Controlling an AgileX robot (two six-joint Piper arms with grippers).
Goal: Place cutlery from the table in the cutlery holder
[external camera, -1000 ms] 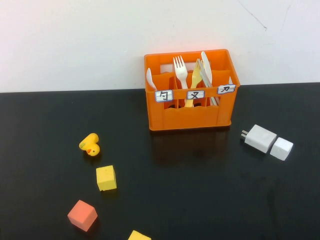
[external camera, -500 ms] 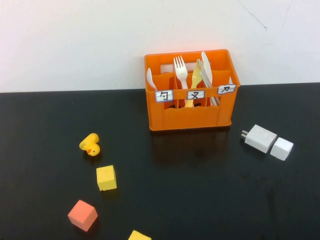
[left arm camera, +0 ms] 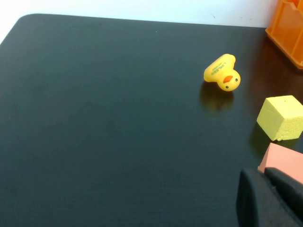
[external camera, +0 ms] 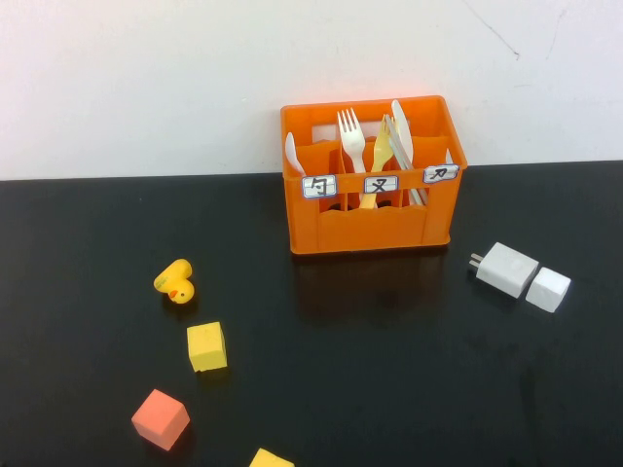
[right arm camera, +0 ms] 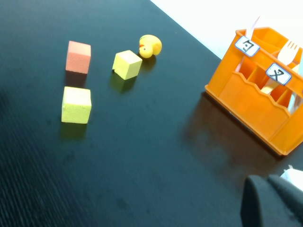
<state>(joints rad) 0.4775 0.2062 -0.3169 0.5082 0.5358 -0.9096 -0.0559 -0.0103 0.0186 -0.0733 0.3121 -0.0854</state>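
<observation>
The orange cutlery holder (external camera: 370,222) stands at the back of the black table (external camera: 389,370), near the wall. The white spoon (external camera: 290,154) stands upright in its left compartment, bowl up; it also shows in the right wrist view (right arm camera: 254,23). A white fork (external camera: 350,131) and yellowish utensils (external camera: 380,161) stand in the other compartments. Neither gripper is in the high view. My left gripper (left arm camera: 263,174) is shut and empty, low over the table beside a pink cube (left arm camera: 284,161). My right gripper (right arm camera: 266,180) is shut and empty, in front of the holder (right arm camera: 251,99).
A yellow toy duck (external camera: 175,282), a yellow cube (external camera: 206,346), a pink cube (external camera: 161,418) and another yellow cube (external camera: 271,458) lie at the left front. A white charger (external camera: 506,269) and a small white block (external camera: 548,289) lie right of the holder.
</observation>
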